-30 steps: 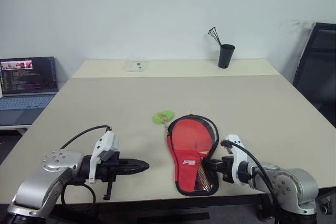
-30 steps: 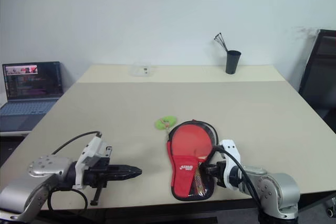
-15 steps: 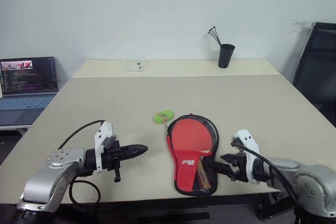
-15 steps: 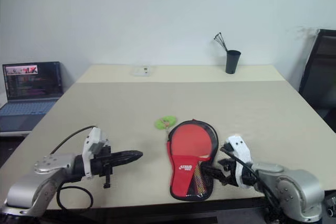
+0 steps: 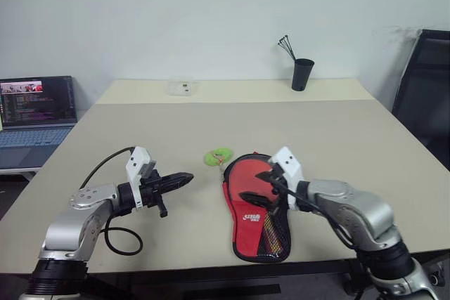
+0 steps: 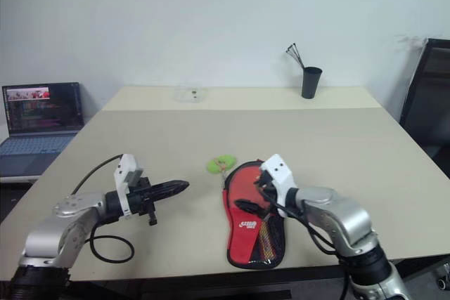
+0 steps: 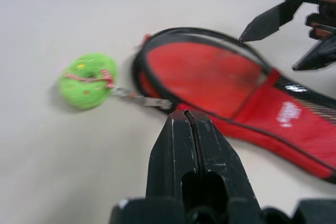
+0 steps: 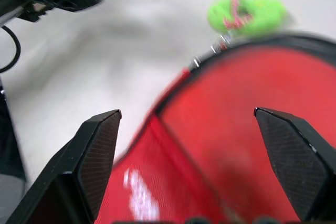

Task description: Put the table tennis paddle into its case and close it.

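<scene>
Right now the case [image 5: 256, 209] lies flat on the beige table [image 5: 351, 138], near the front edge and a little to the robot's right of centre. Its red side with the white lettering faces up, and the black mesh part is at the end nearest the robot. The paddle [image 5: 247, 177] sits inside it, its round red face showing through the open upper half, framed by the black edging. The handle end is tucked down under the mesh. A yellow-green ball [image 5: 219, 156] on a short cord rests on the table just beside the far left edge of the case.

The right gripper [image 5: 259, 186] hangs just over the paddle's red face with its two black fingers spread wide apart, holding nothing. In the right wrist view those fingers [image 8: 94, 156] stand well apart, with the red face between them and the ball further on.

The left gripper [image 5: 184, 178] is over bare table, well to the left of the case, pointing toward it. Its fingers are pressed together with nothing between them; the left wrist view shows them as one closed black tip aimed at the cord and the case rim.

At the far end of the table stands a black cup [image 5: 303, 74] with thin sticks in it, and a small clear box [image 5: 182, 88] lies to its left. An open laptop [image 5: 36, 110] sits on a side surface to the left, and a black chair [image 5: 425, 96] stands on the right.
</scene>
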